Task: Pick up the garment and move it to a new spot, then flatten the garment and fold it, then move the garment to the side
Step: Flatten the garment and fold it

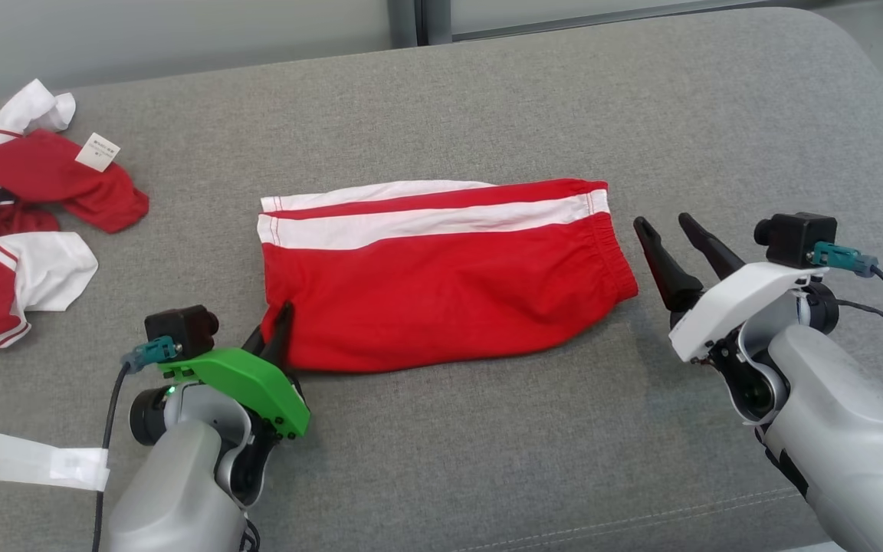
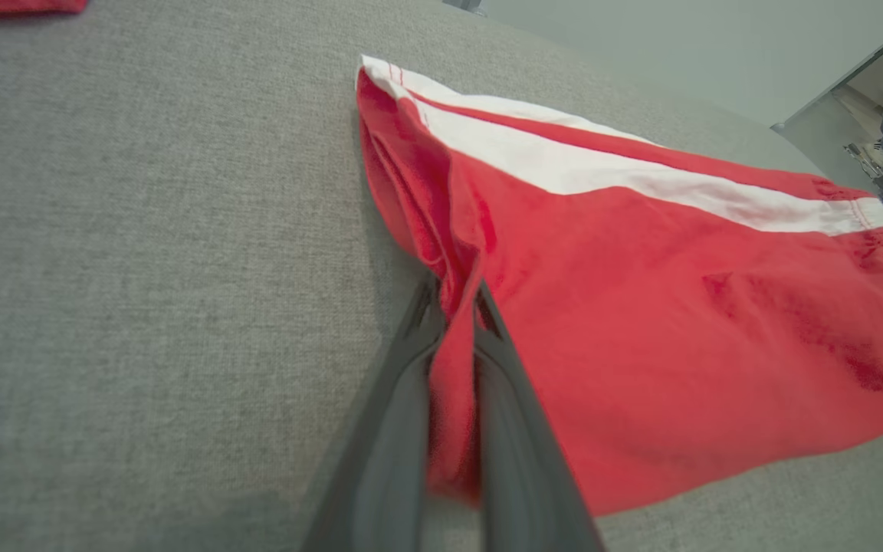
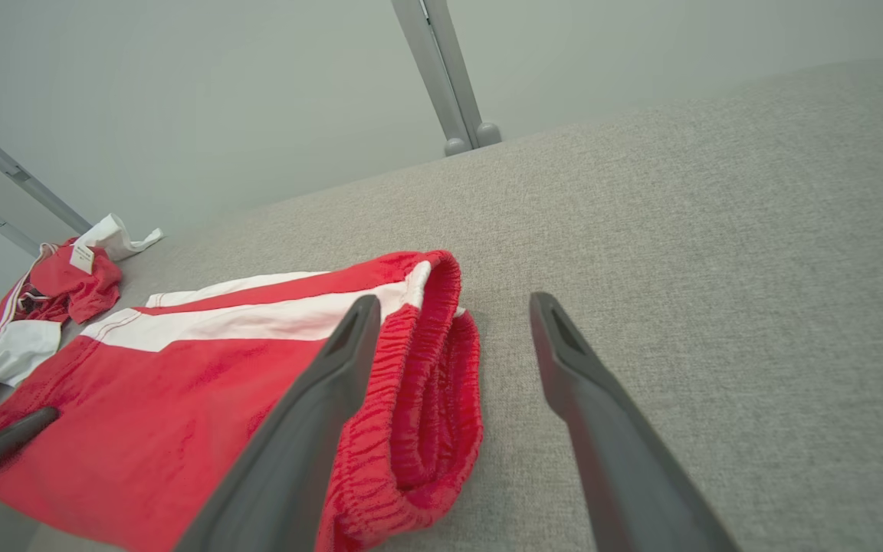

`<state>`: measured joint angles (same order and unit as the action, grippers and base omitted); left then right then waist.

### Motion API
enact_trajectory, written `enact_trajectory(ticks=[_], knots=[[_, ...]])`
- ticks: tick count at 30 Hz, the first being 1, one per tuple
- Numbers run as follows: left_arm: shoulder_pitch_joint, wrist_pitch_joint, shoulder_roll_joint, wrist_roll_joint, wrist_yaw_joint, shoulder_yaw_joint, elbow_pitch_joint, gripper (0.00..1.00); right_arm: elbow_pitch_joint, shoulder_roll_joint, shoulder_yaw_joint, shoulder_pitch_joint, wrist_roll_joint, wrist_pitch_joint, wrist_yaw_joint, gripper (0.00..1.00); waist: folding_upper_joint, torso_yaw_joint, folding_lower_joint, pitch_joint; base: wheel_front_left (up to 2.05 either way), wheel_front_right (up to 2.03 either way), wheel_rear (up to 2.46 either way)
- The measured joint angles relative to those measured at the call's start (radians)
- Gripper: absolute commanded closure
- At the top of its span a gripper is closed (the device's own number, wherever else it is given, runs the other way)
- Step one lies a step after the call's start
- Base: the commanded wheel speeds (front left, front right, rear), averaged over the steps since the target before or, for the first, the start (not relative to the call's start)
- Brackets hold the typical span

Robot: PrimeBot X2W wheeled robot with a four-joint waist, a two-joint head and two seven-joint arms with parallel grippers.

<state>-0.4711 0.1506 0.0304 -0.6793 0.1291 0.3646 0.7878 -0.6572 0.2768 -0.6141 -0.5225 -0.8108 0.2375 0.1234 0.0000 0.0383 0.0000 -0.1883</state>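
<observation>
Hem corner (image 2: 453, 399) of garment (image 1: 441, 291) clamped tight in left gripper (image 1: 282, 318); right gripper (image 1: 664, 222) spread wide, empty, just beside garment's waistband (image 1: 614, 245). Risk: one-sided pull drags the fold apart.

Right gripper (image 3: 454, 301), fingers spread wide, sits at the elastic waistband of folded red shorts (image 3: 181, 399) with white stripes on a grey cushion (image 3: 679, 230). Red-and-white clothes (image 3: 35, 307) lie beyond.

- Ahead and right of the right gripper (image 1: 664, 221): bare grey cushion (image 1: 756, 115), free passage.
- Just left of it: the red shorts (image 1: 441, 284) lie in the way.
- Far left of the left gripper (image 1: 282, 310): heaped red-and-white clothes (image 1: 20, 230).
</observation>
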Motion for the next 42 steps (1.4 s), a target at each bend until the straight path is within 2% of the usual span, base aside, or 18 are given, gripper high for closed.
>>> enact_trajectory(ticks=[10, 11, 13, 14, 20, 32, 38, 42], knots=[[0.071, 0.019, -0.001, -0.003, 0.000, 0.055, -0.064, 1.00, -0.070, -0.028, -0.011, -0.002, -0.037, -0.092, 0.000, 0.00, 0.0000, -0.022, 0.0000, 0.017, 0.00, 0.00, 0.00], [0.076, 0.027, 0.000, -0.003, 0.000, 0.054, -0.072, 0.84, -0.076, -0.032, -0.011, -0.004, -0.037, -0.102, 0.000, 0.00, 0.0000, -0.025, 0.0000, 0.019, 0.00, 0.00, 0.00], [0.086, 0.039, 0.000, -0.003, -0.001, 0.053, -0.091, 0.31, -0.087, -0.045, -0.012, -0.011, -0.042, -0.117, 0.000, 0.00, 0.0000, -0.029, 0.0000, 0.021, 0.00, 0.00, 0.00], [0.087, 0.040, 0.000, -0.003, -0.002, 0.056, -0.097, 0.00, -0.092, -0.049, -0.012, -0.016, -0.043, -0.121, 0.000, 0.00, 0.0000, -0.031, 0.0000, 0.021, 0.00, 0.00, 0.00], [0.090, 0.065, 0.000, -0.002, -0.026, 0.057, -0.157, 0.00, -0.132, -0.048, -0.007, -0.039, -0.049, -0.147, -0.003, 0.00, 0.0000, -0.055, 0.0000, 0.024, 0.00, 0.00, 0.00], [0.107, 0.097, 0.001, 0.053, -0.096, 0.029, -0.311, 0.00, -0.226, -0.041, 0.007, -0.047, -0.064, -0.197, -0.037, 0.00, 0.0000, -0.110, 0.0000, 0.034, 0.00, 0.00, 0.00], [0.149, 0.097, 0.002, 0.062, -0.113, 0.024, -0.363, 0.00, -0.271, -0.046, 0.042, -0.037, -0.118, -0.216, -0.046, 0.00, 0.0000, -0.140, 0.0000, 0.037, 0.00, 0.00, 0.00], [0.178, 0.098, 0.005, 0.077, -0.134, 0.012, -0.404, 0.00, -0.293, -0.077, 0.071, -0.016, -0.174, -0.231, -0.040, 0.00, 0.0000, -0.158, 0.0000, 0.044, 0.00, 0.00, 0.00]])
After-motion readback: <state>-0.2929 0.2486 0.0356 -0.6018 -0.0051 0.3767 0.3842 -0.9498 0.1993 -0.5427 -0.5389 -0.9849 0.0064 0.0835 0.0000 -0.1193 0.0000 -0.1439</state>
